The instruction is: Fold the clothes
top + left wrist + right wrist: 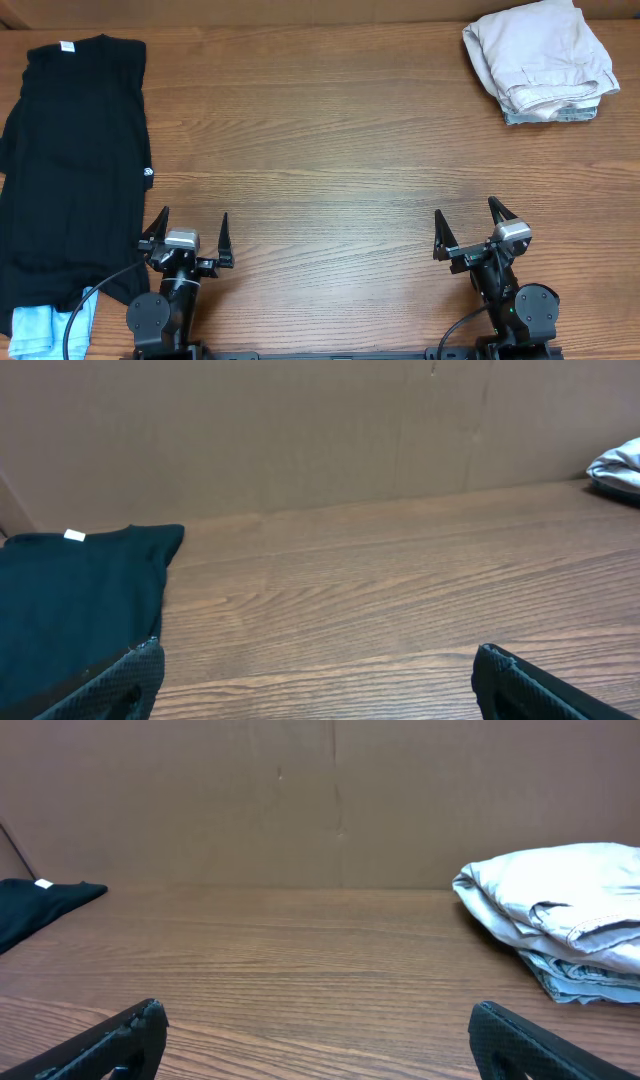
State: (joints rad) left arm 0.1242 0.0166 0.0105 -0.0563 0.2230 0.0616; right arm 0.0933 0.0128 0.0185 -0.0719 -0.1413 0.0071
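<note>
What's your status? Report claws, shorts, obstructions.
Left claw open, empty. Right claw open, empty. White cotton shorts folded at far right, atop pale blue-grey cloth. Large black T-shirt far left, not in the way.

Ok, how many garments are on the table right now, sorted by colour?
Black: 1, the T-shirt
White: 1, the folded shorts
Light blue: 1, the piece at the T-shirt's lower edge
Grey-blue: 1, the folded layer under the shorts
Total: 4
</note>
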